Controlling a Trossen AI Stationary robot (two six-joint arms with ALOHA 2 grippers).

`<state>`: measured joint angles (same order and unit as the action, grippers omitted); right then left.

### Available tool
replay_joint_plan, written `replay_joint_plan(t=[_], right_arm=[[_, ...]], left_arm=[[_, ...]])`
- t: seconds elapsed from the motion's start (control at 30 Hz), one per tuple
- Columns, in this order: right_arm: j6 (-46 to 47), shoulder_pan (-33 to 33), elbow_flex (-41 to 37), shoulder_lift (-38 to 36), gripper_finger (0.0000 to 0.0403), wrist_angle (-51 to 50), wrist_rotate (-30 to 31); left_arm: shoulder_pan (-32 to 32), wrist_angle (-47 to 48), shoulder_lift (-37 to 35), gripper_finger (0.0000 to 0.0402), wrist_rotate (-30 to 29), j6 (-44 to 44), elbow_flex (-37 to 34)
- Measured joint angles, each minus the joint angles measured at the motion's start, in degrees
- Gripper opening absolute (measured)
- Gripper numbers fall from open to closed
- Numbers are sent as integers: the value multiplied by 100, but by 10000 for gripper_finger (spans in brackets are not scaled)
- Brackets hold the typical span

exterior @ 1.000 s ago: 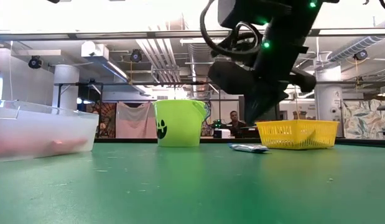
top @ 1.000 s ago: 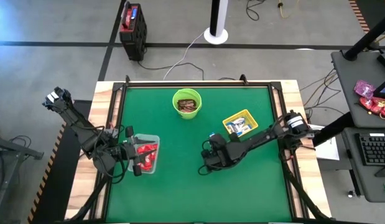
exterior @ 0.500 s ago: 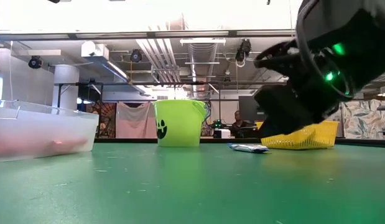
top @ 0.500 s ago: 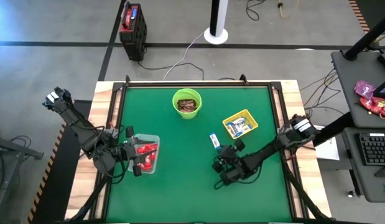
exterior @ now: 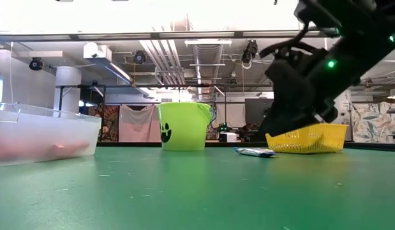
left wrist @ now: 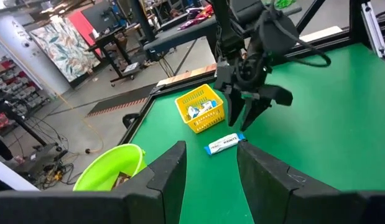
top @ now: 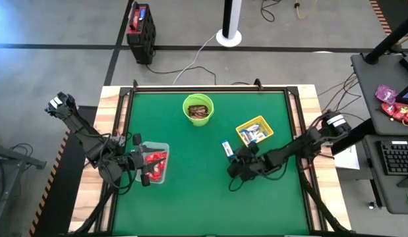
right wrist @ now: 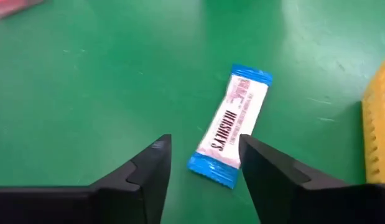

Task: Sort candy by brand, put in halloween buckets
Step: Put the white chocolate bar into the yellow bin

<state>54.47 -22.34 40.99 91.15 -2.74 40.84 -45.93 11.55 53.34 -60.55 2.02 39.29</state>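
Candy first: you had one blue-and-white Hershey's bar lying flat on the green worktop, loose, just beside the yellow tray on the side toward the worktop's middle. Same bar showed in the high view, in the low view and in the left wrist view. It touched neither the tray nor any gripper.

Your right gripper sat low over the worktop just near that bar, fingers spread apart w/ nothing between them; the bar's near end lay ahead of the gap. In the low view that arm hung in front of the yellow tray. From the left wrist view you could see the right gripper pointing down, jaws parted, tips above the bar, not touching it.

Your left gripper waited at the clear plastic tub on the left side of the worktop, its fingers apart and holding nothing.

Buckets: lime-green bucket stood at the far middle of the worktop w/ brown-wrapped candy inside. Yellow tray held blue-and-white bars. Clear tub held red-wrapped candy. In the low view the tub was at the left, green bucket in the middle w/ a black face on it, tray at the right. All three stood well apart.
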Motion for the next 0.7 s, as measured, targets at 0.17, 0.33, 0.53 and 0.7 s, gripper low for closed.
replay_joint_plan(t=[0.17, 0.33, 0.53, 0.7], right_arm=[[-181, 102, 44, -114, 209, 11, -28], [-222, 128, 201, 165, 241, 9, 37], [-196, 124, 353, 790, 255, 8, 427], [29, 127, 378, 990, 256, 10, 866]], left_arm=[[0, 0, 2, 127, 0, 15, 0], [0, 0, 2, 127, -7, 14, 0], [1, 3, 2, 127, -46, 14, 0], [0, 3, 2, 127, -46, 15, 0]])
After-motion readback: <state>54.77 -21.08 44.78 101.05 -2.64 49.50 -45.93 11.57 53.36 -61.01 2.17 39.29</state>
